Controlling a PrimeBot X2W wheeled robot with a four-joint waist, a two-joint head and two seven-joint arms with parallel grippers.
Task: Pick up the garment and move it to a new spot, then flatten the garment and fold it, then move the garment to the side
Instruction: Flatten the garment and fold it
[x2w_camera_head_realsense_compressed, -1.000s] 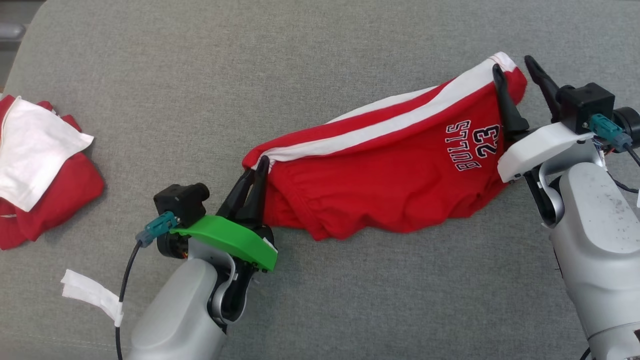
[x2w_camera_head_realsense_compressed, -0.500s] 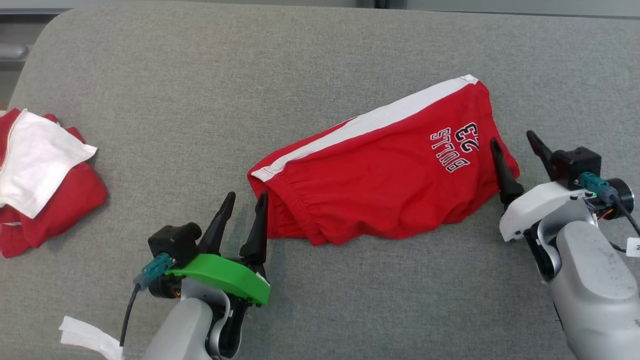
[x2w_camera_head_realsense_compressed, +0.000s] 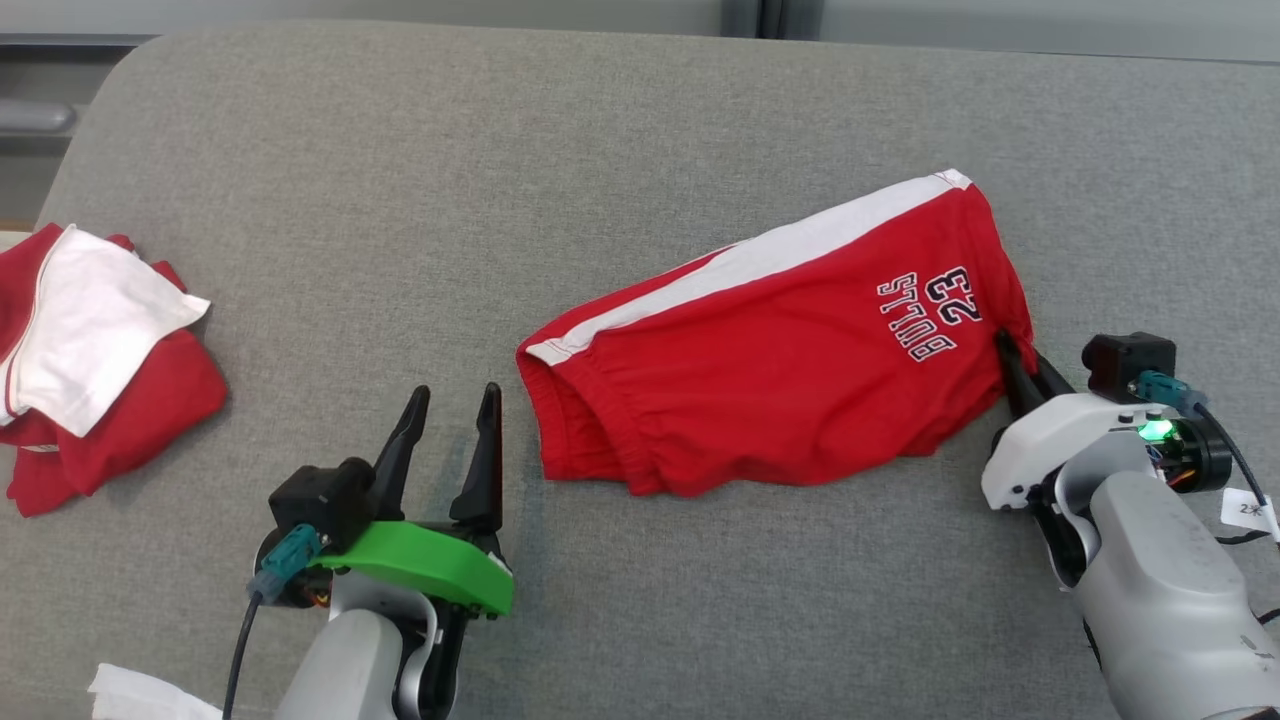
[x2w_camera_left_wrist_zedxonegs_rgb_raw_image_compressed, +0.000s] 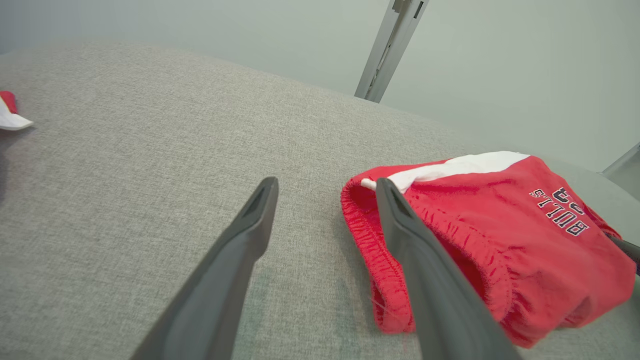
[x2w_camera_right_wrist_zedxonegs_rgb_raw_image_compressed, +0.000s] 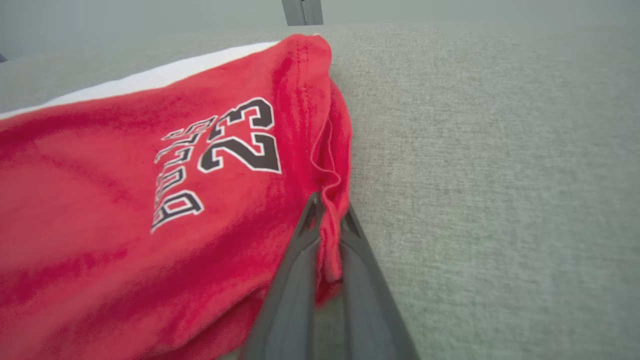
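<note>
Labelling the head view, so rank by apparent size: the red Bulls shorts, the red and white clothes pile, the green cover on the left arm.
1. red Bulls shorts
2. red and white clothes pile, partly cut off
3. green cover, smallest though nearest the camera

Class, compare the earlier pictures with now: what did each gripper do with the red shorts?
The left gripper let go of the shorts at the waistband, opened and drew back. The right gripper, open before, closed on the hem corner. The clothes pile at the left stayed put.
</note>
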